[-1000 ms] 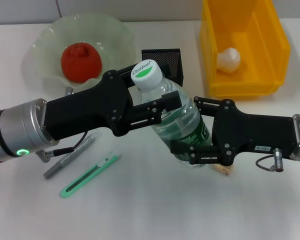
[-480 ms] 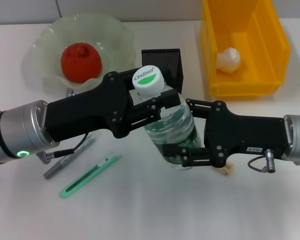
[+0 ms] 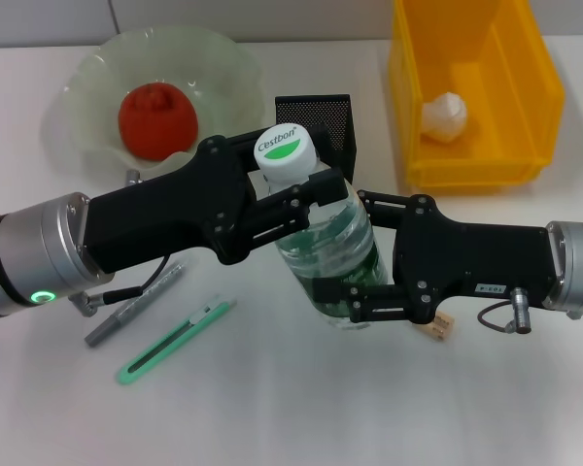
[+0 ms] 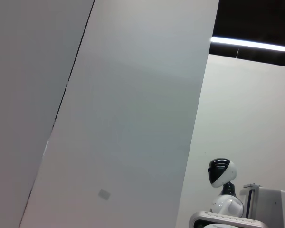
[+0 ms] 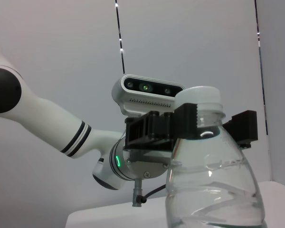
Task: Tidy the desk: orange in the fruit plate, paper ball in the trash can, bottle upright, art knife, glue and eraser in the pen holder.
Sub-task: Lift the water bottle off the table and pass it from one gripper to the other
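The clear bottle (image 3: 323,254) with a white cap (image 3: 285,150) is held almost upright above the middle of the desk. My left gripper (image 3: 293,192) is shut on its neck, and my right gripper (image 3: 358,258) is shut on its lower body. In the right wrist view, the bottle (image 5: 213,185) fills the foreground with the left gripper (image 5: 199,124) clamped just under the cap. The orange (image 3: 157,119) lies in the green fruit plate (image 3: 97,73). The paper ball (image 3: 445,115) is in the yellow trash can (image 3: 544,97). The green art knife (image 3: 175,340) and grey glue (image 3: 136,306) lie on the desk. The eraser (image 3: 437,328) peeks out under my right gripper.
The black mesh pen holder (image 3: 316,115) stands right behind the bottle, between plate and bin. My left arm spans the desk above the glue and knife. The left wrist view shows only a wall and a distant white robot (image 4: 221,190).
The bottle has swung from a clear lean to nearly upright. My right gripper has moved left with the bottle's base, and the left gripper has stayed on the neck.
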You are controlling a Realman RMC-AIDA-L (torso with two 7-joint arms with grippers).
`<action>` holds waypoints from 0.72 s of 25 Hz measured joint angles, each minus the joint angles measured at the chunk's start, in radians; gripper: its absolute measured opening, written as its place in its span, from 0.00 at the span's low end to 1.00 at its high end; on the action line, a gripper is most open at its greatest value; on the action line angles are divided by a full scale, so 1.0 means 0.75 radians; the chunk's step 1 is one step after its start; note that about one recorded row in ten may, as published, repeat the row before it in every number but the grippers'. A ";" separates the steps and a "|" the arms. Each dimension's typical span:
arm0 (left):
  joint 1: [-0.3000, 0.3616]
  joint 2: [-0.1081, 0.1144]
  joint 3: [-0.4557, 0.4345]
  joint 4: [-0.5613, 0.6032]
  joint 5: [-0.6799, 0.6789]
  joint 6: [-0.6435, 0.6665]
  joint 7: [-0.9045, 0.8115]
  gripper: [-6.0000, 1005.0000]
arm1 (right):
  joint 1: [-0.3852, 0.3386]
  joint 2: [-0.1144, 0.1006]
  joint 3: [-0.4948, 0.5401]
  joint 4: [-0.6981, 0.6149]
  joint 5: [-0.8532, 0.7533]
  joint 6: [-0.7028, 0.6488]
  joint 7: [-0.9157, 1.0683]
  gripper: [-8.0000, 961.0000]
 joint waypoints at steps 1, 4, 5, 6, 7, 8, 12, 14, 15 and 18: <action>0.000 0.000 0.000 0.000 0.000 0.000 0.000 0.47 | 0.000 -0.001 0.000 0.000 0.000 0.000 0.001 0.86; 0.000 0.000 0.000 0.000 -0.002 -0.002 0.000 0.47 | 0.001 -0.003 0.003 0.000 -0.001 -0.004 0.019 0.87; 0.000 0.000 0.000 0.000 -0.005 -0.005 0.000 0.47 | -0.002 -0.003 0.005 0.000 -0.001 -0.002 0.026 0.87; 0.001 0.000 0.000 0.000 -0.007 -0.007 0.000 0.47 | -0.005 -0.003 0.008 -0.001 -0.001 0.000 0.030 0.87; 0.004 0.000 0.000 0.000 -0.020 -0.008 -0.001 0.47 | -0.010 -0.002 0.008 -0.003 -0.001 0.005 0.030 0.88; 0.004 0.000 0.000 0.000 -0.020 -0.008 -0.001 0.47 | -0.010 -0.002 0.008 -0.003 -0.001 0.005 0.030 0.88; 0.009 0.000 0.001 -0.002 -0.037 -0.006 -0.001 0.45 | -0.012 -0.002 0.004 0.000 -0.001 0.008 0.030 0.89; 0.009 0.000 0.000 -0.002 -0.037 -0.006 -0.001 0.45 | -0.012 -0.002 0.003 0.001 -0.001 0.008 0.030 0.89; 0.009 0.000 0.000 -0.002 -0.037 -0.006 -0.001 0.44 | -0.013 -0.002 0.003 0.002 -0.001 0.010 0.030 0.89; 0.010 0.000 0.000 -0.002 -0.044 -0.008 -0.001 0.44 | -0.016 -0.002 0.003 0.003 -0.002 0.024 0.030 0.88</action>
